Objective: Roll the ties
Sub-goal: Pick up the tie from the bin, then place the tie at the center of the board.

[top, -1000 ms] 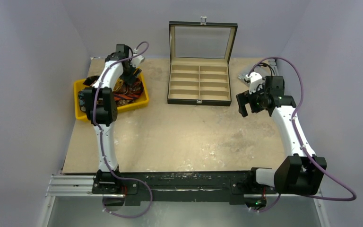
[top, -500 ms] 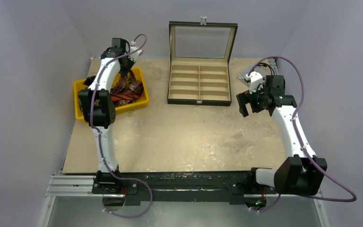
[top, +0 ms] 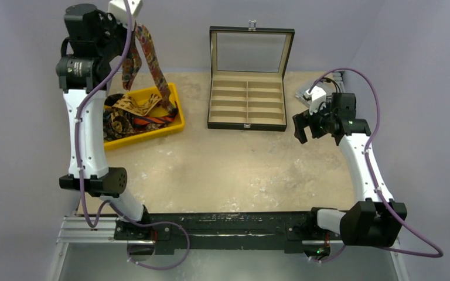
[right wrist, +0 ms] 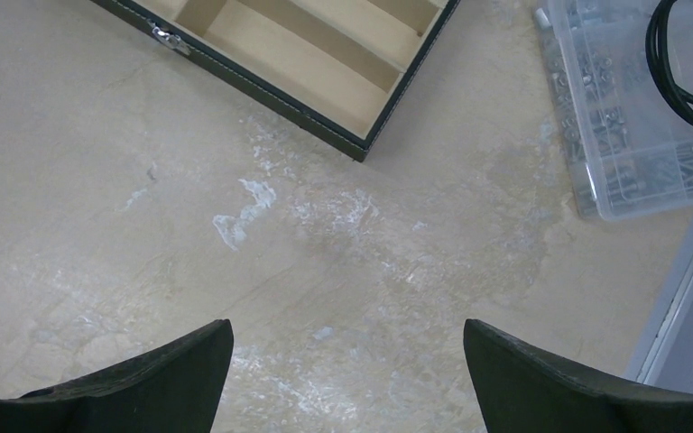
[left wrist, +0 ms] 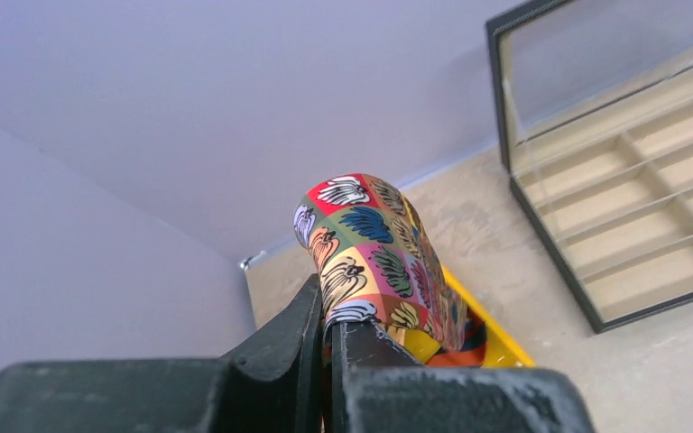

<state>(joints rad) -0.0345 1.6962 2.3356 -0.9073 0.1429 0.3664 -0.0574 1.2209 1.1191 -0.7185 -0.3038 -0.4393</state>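
The left arm was up high, over the back left corner of the table (top: 240, 170). The left gripper (left wrist: 328, 311) was pinched tight on the flowery tie (left wrist: 374, 257), with its two fingers squeezed together on the cloth. The tie made a little loop over the fingertips. It had squares of red, green, pink and orange with leafy shapes on them. From the top view, the flowery tie hung down in two long strips from the gripper, and the longer one reached into the yellow tub (top: 179, 120). The other ties (top: 132, 111) lay in a messy heap inside that tub, some tan and brown, and one with red and black stripes. The tub sat on the left side of the table. A black case (top: 247, 102) with its lid standing up was at the back in the middle, and its little rooms held nothing. The right gripper (right wrist: 347, 329) was held above the bare table on the right side, with its jaws wide apart and nothing between them. Near it sat a clear plastic box (right wrist: 632, 117) of small parts, with a black cable (right wrist: 686, 63) lying on top.
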